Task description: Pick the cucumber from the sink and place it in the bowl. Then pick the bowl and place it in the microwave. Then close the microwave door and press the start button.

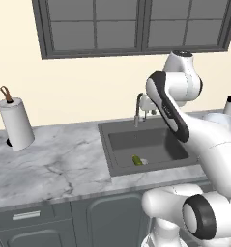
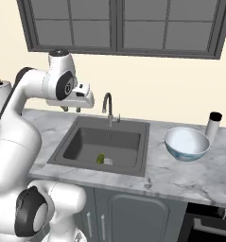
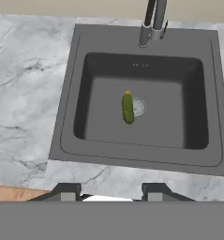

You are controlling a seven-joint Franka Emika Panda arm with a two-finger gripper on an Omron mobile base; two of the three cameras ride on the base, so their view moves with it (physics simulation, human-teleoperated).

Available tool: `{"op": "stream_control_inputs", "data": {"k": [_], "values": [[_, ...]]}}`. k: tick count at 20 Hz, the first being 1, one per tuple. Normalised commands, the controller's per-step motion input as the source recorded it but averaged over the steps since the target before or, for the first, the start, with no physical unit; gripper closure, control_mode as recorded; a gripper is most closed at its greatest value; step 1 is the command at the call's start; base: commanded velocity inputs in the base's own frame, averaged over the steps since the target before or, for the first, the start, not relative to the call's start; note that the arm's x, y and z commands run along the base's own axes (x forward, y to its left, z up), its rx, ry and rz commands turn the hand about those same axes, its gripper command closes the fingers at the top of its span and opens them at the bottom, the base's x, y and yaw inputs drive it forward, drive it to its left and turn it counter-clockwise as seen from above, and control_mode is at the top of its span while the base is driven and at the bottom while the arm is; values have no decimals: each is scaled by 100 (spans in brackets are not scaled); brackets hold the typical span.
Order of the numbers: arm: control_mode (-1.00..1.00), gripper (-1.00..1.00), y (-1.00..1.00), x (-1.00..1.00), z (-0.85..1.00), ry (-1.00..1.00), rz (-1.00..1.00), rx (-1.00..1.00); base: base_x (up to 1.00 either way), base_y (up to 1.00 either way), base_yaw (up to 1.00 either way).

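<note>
The cucumber (image 3: 128,108) lies on the floor of the dark grey sink (image 3: 71,117), right beside the round drain; it also shows as a small green oblong (image 1: 136,159) (image 2: 101,158). My gripper (image 3: 111,192) hangs high above the sink's near rim, open, with nothing between its fingertips (image 3: 66,190). From the bases the gripper (image 2: 72,108) (image 1: 148,112) is well above the basin, near the faucet. The white bowl (image 2: 186,143) with a bluish outside stands on the counter right of the sink, and its rim (image 1: 218,117) peeks from behind my arm. The microwave is out of view.
A curved dark faucet (image 2: 108,108) (image 3: 151,23) rises at the sink's back edge. A dark-capped cylinder (image 2: 212,124) stands behind the bowl. A paper towel roll (image 1: 15,124) stands on the marble counter (image 1: 54,164) far left. A window is above.
</note>
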Motion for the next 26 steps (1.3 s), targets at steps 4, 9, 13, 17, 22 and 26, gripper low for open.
{"op": "stream_control_inputs", "data": {"k": [4,9,13,17,22,26], "values": [[-100,-100,0,-18,-25,1,1,-6,0,0,0],[-100,-100,7,-26,-80,10,0,-18,0,0,0],[-100,-100,3,8,-100,15,0,-19,0,0,0],[-100,-100,0,37,-95,9,-4,-6,0,0,0],[-100,-100,0,53,-51,4,-5,0,0,0,0],[-100,-100,0,63,-73,7,-4,0,0,0,0]]}}
